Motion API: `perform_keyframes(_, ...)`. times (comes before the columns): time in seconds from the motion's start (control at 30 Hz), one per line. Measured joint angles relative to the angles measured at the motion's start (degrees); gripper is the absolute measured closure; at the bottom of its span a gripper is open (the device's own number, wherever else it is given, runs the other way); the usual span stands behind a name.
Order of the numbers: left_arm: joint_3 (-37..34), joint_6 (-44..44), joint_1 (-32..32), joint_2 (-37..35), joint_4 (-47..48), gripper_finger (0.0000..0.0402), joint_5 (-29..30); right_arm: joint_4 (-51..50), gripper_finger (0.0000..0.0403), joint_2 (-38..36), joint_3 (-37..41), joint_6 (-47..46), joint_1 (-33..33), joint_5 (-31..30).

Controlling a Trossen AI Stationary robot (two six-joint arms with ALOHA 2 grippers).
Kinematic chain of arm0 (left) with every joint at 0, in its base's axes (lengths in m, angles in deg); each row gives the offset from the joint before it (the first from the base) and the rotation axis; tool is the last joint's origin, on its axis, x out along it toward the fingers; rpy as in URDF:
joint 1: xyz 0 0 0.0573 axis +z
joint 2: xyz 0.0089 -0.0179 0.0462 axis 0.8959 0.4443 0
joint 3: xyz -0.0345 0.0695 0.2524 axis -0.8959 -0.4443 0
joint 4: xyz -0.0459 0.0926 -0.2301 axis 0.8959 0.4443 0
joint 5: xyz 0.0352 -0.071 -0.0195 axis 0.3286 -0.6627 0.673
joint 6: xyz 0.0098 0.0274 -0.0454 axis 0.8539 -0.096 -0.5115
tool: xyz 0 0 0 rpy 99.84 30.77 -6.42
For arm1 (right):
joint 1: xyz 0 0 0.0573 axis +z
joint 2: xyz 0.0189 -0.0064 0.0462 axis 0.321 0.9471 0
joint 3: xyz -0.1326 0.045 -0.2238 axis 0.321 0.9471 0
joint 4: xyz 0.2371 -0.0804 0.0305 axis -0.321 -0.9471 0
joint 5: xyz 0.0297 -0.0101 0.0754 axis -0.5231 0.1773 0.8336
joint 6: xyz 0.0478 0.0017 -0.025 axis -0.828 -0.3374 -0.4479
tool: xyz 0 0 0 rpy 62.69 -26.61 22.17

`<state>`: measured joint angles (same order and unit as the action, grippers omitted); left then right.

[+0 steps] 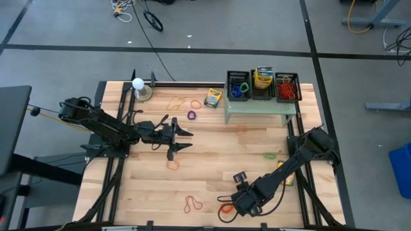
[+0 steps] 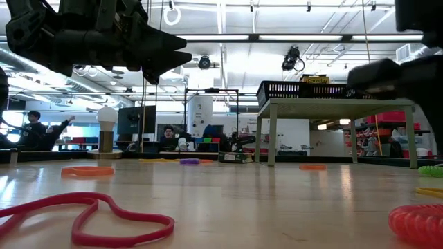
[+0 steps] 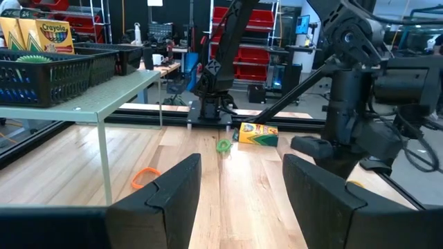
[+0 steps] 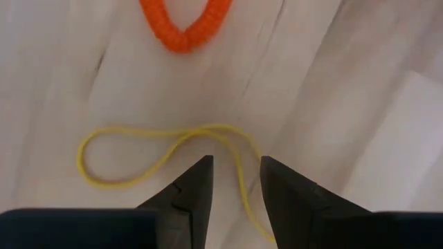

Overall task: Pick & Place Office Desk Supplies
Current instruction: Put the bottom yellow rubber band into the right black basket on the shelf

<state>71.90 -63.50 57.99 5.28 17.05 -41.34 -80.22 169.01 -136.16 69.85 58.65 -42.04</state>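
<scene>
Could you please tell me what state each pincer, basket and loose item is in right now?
Left pincer: open, empty, above the table.
Right pincer: open, straddling the yellow rubber band.
Yellow rubber band: flat on the table, ungripped.
Orange coil ring: lying loose.
Black baskets: on the green stand, partly filled.
Crayon box: lying on the table.

A wooden table [image 1: 212, 160] is seen. On it are scattered rubber bands [image 1: 192, 204], small rings [image 1: 191, 115], a crayon box [image 1: 212, 97], a pale green stand [image 1: 260, 107] and a white ball on a base [image 1: 139, 87].
</scene>
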Motion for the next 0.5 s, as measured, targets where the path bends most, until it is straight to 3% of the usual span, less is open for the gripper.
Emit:
perform_keyframes(0.3,0.0,0.0,0.0,-0.1,-0.1,0.0189,0.0,2.5,0.0277,0.8,1.3,2.5,-0.7,0.9)
perform_keyframes(0.5,0.0,0.0,0.0,-0.1,-0.3,0.0189,0.0,2.9,0.0336,0.8,1.3,3.1,-1.9,1.9)
